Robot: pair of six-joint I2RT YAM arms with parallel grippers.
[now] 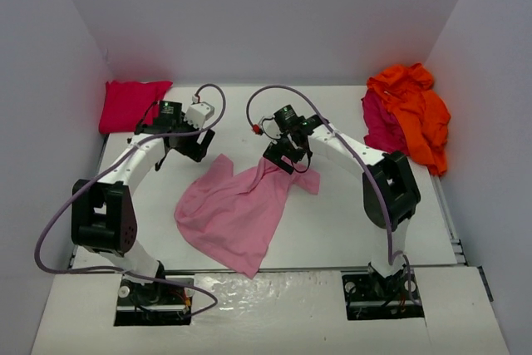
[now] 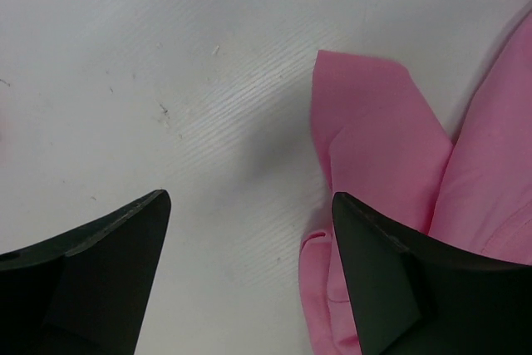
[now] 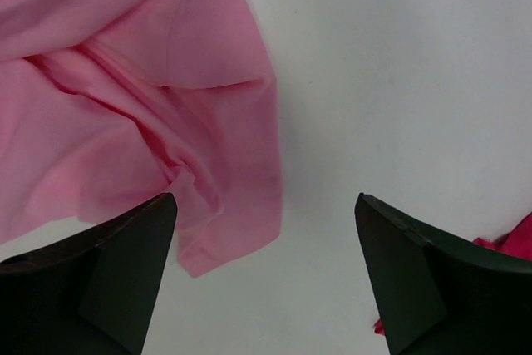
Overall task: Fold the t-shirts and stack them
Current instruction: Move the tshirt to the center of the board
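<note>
The light pink t-shirt [image 1: 241, 209] lies crumpled mid-table. My left gripper [image 1: 193, 149] is open and empty, just left of the shirt's far-left sleeve [image 2: 382, 139]; its right finger [image 2: 399, 280] overlaps the cloth edge. My right gripper [image 1: 283, 160] is open and empty over the shirt's far-right corner; the pink cloth [image 3: 125, 97] lies by its left finger [image 3: 91, 280]. A folded red shirt [image 1: 129, 104] sits at the back left. The bright orange shirt [image 1: 416, 110] lies heaped on the dark crimson one [image 1: 381, 126] at the back right.
White walls enclose the table [image 1: 349, 205] on the left, back and right. A scrap of crimson cloth [image 3: 511, 243] shows at the right wrist view's lower right edge. Both arms' cables arc above the far middle of the table.
</note>
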